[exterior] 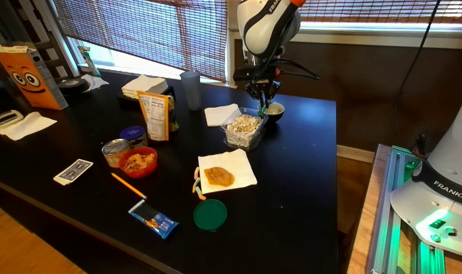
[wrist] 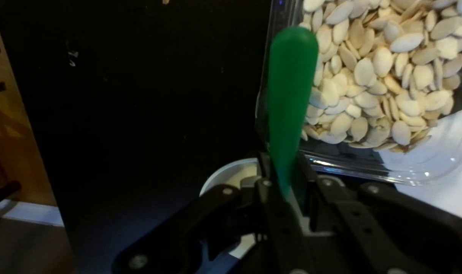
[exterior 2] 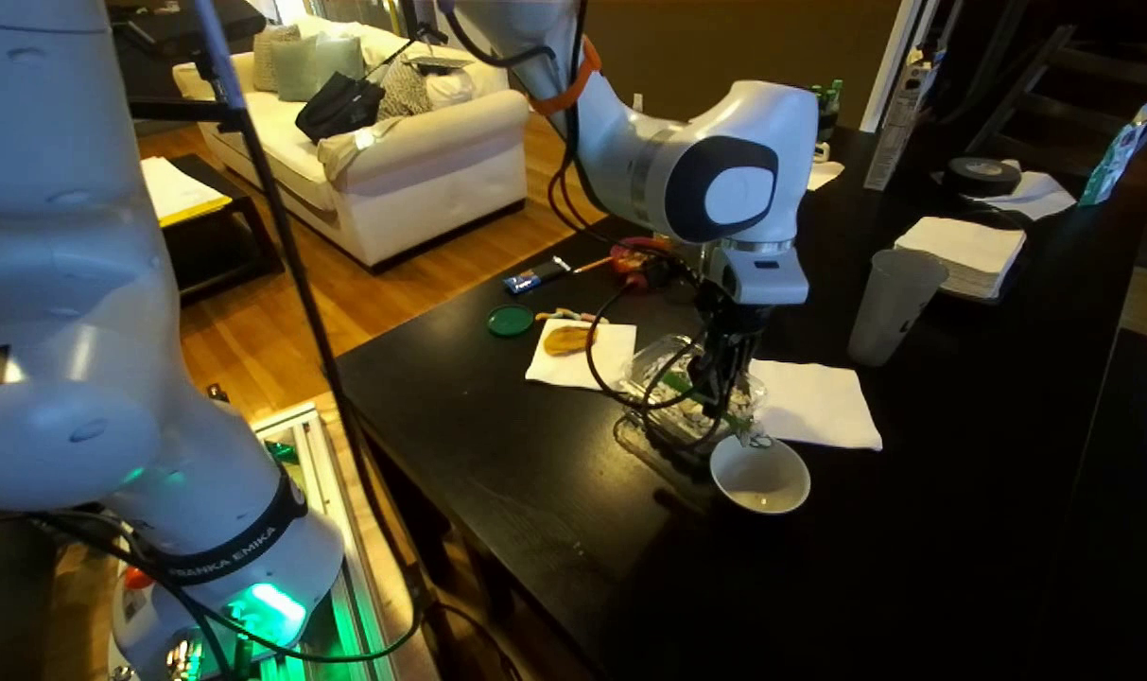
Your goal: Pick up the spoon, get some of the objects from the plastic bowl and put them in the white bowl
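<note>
My gripper (exterior: 265, 105) is shut on the green spoon (wrist: 291, 87), with the fingers gripping its handle. In an exterior view the spoon's far end (exterior 2: 751, 433) is over the near rim of the white bowl (exterior 2: 760, 478); it seems to carry pale seeds. The white bowl, dark outside, also shows in an exterior view (exterior: 275, 110) and partly behind the fingers in the wrist view (wrist: 229, 173). A few pale bits lie inside it. The clear plastic bowl (wrist: 436, 167) full of pale seeds stands right beside it, also in an exterior view (exterior: 258, 134). The spoon's head is hidden in the wrist view.
A white napkin (exterior 2: 819, 407) lies beside the plastic bowl, with a tall grey cup (exterior: 192, 91) further along. Another napkin (exterior: 242, 163) holds a brown flat food piece. A red bowl (exterior: 149, 165), cans, a pouch (exterior: 154, 116) and a green lid (exterior: 210, 215) stand further off.
</note>
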You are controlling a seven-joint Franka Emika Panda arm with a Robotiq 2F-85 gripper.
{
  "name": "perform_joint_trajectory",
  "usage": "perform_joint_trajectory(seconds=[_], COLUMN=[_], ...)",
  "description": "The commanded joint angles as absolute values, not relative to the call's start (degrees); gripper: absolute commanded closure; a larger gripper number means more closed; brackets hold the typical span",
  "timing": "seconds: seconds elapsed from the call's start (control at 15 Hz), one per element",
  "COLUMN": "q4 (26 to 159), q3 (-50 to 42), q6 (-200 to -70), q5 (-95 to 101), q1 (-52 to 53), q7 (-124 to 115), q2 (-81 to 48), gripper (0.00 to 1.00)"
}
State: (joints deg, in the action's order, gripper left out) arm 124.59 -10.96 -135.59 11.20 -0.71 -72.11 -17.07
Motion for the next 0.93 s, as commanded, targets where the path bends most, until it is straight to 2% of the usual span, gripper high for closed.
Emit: perform_joint_trajectory(seconds=[0.0, 0.87], q4=[118.5, 112.1], q3=[-12.1, -12.7], q6=[-131.7, -118.8], q5=[11.9, 14.4], q1=[-0.2, -0.4], q7=[-75.0, -70.3], q2=[-22.3, -25.6], gripper=[0.96, 0.96])
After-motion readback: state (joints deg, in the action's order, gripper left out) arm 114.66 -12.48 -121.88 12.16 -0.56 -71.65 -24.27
